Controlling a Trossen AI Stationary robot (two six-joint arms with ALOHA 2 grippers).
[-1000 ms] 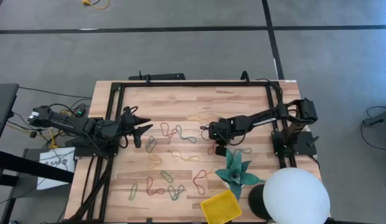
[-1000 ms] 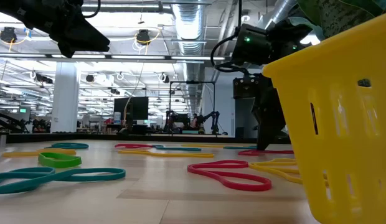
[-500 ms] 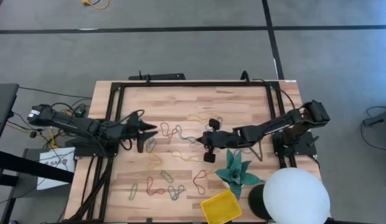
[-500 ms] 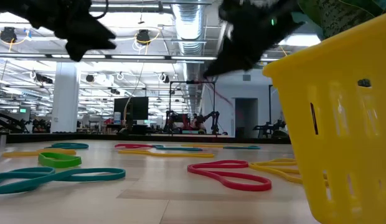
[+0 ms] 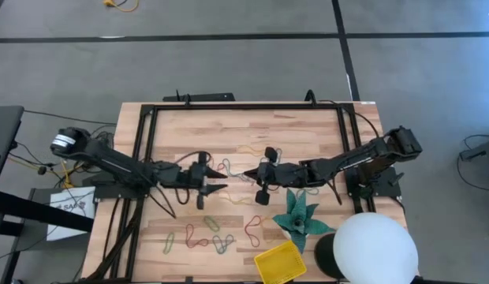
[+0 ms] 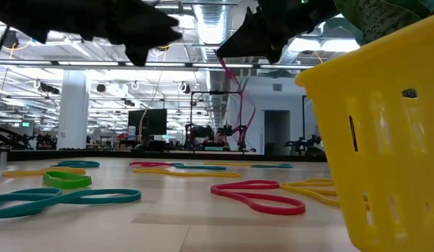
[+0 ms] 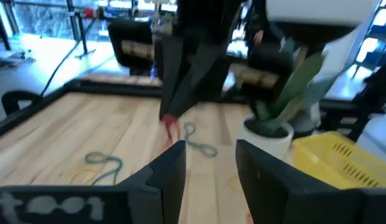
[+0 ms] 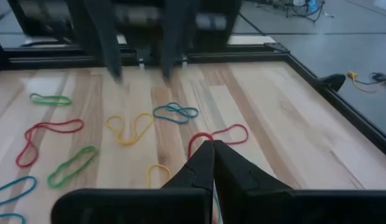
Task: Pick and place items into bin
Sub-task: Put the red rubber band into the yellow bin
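My right gripper (image 5: 247, 175) is over the table's middle, shut on a red loop (image 6: 239, 98) that dangles under it. My left gripper (image 5: 221, 188) is open and faces it from the left, a short way off; the left wrist view shows its fingers (image 7: 208, 165) apart, with the right gripper's tips and the red loop (image 7: 168, 123) ahead. Other red, green, yellow and blue loops (image 5: 221, 168) lie flat on the wood. The yellow bin (image 5: 280, 262) sits at the near edge, large in the low view (image 6: 374, 140). My right gripper pinches the red loop between its two fingertips, at the loop's upper end (image 8: 198, 138). The fingers come nearly level from the table's right side. The loop is lifted clear and hangs slack below the tips (image 6: 231, 70).
A teal-leaved potted plant (image 5: 300, 217) and a big white sphere (image 5: 375, 248) stand near the bin, on the right. Loose loops lie around the middle (image 5: 235, 197) and the near left (image 5: 201, 237). A black frame (image 5: 244, 106) borders the table.
My right gripper has risen from the table and moved toward the left edge, drawing the red loop up clear of the wood. My left gripper has travelled right and a little nearer, toward the right gripper.
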